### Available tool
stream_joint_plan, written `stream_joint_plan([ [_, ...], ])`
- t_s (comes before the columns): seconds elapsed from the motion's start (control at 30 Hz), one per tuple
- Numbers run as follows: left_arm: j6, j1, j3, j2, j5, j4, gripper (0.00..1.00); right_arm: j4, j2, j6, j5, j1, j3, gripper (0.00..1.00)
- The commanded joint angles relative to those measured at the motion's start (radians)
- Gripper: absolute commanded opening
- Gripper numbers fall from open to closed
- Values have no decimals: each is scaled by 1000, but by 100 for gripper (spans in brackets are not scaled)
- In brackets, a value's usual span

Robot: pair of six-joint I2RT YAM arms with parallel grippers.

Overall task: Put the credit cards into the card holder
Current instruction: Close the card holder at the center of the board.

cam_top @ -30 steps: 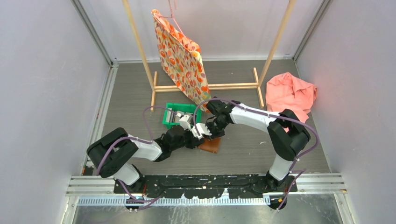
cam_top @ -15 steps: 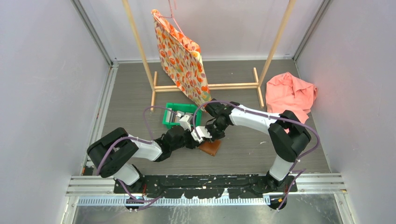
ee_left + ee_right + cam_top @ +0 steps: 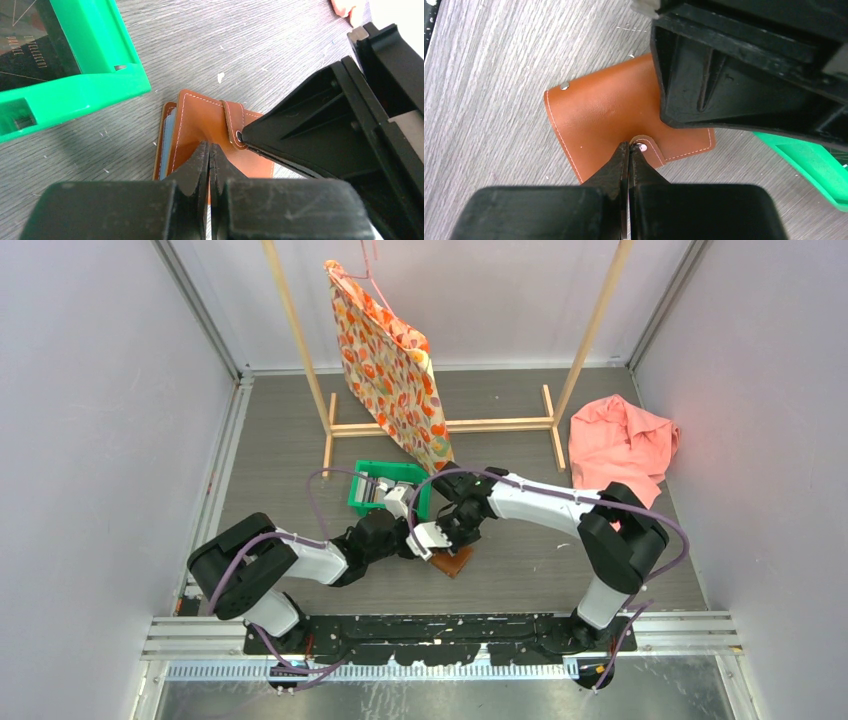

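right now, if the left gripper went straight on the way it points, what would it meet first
The brown wallet: the left gripper, jaws shut, points at its closed cover, seemingly right at the leather, though contact is hard to judge.

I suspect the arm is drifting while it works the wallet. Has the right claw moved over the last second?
Yes. Seen from above, the right claw has shifted slightly down the picture, farther from the wooden rack's floor bar.

Overhead view; both wrist close-ups on card holder [image 3: 200, 120]
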Motion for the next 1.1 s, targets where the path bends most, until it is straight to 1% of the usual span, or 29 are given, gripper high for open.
stream_joint_plan([
  [0.0,11,5,10,18,-21,-16,2,-52,-9,-3,14,49,-34,1],
  [0.3,8,5,5,13,-17,-18,2,-26,-9,55,48,75,-19,1],
  [0.4,8,5,5,12,-15,-18,2,-28,-21,61,47,58,-9,1],
  [0.5,8,5,7,14,-14,-16,2,-56,-27,56,13,39,2,1],
  [0.53,9,5,7,14,-14,-16,2,-71,-29,54,-8,34,7,3],
  [0.6,10,5,7,13,-11,-16,2,-110,-30,47,-54,23,28,11],
  [0.7,8,5,4,10,-10,-15,2,-188,-42,27,-144,-1,66,18],
  [0.77,8,5,3,10,-10,-15,2,-235,-57,17,-191,-22,86,20],
  [0.83,10,5,4,10,-10,-13,2,-239,-74,21,-198,-35,88,21],
  [0.9,10,5,5,14,-8,-12,2,-204,-83,56,-189,-48,77,21],
  [1.0,10,5,9,18,-4,-11,2,-72,-82,162,-128,-49,38,24],
  [1.07,10,5,10,20,-4,-11,2,-8,-70,211,-91,-48,21,28],
])
